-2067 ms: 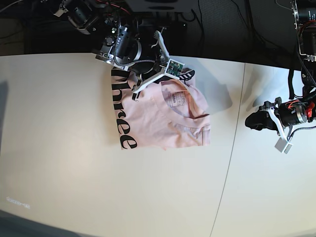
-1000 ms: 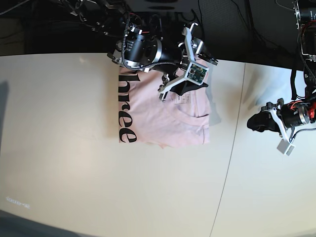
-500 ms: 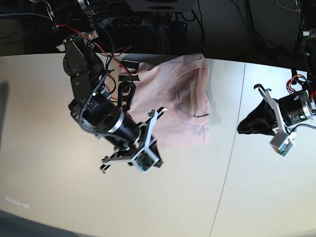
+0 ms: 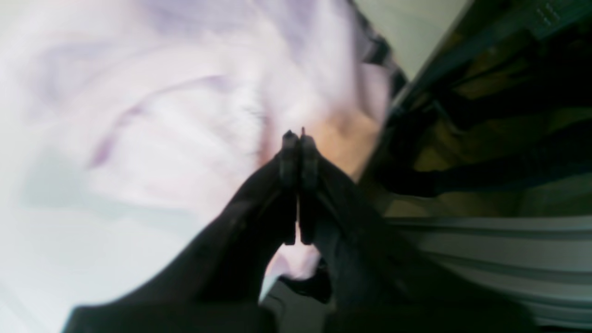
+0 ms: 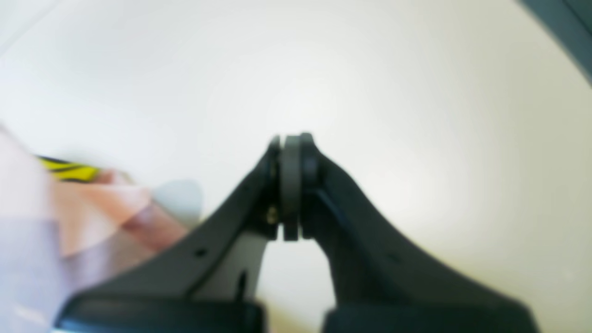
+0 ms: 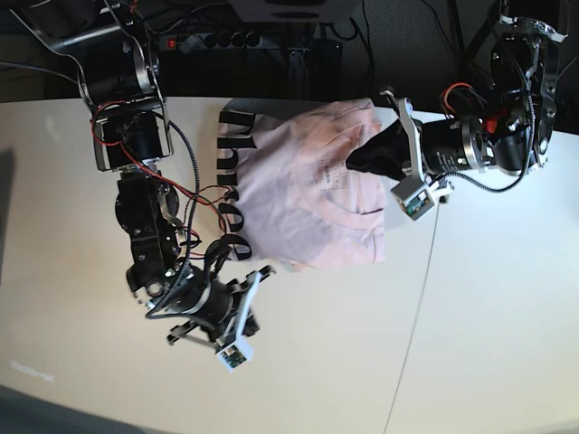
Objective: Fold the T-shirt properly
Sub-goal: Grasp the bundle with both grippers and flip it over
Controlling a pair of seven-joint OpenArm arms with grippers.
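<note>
At mid-table [image 6: 317, 362], far edge side: pink T-shirt [image 6: 289, 203], longer edge-to-edge | left gripper [image 6: 355, 164] nearer, above its right part, cloth lying below the closed, empty fingers | right gripper [image 6: 256, 327] closed, off its near-left corner

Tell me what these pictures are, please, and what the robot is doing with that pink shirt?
This robot has two arms. One picture looks down on everything; two come from cameras on its wrists. On the table lies a pink T-shirt with big black letters along one side. The robot's left gripper, seen on the right in the big picture, is shut and hovers over the shirt. Its right gripper is shut too, past the shirt's edge. Neither holds anything. Its job is folding the shirt.
</note>
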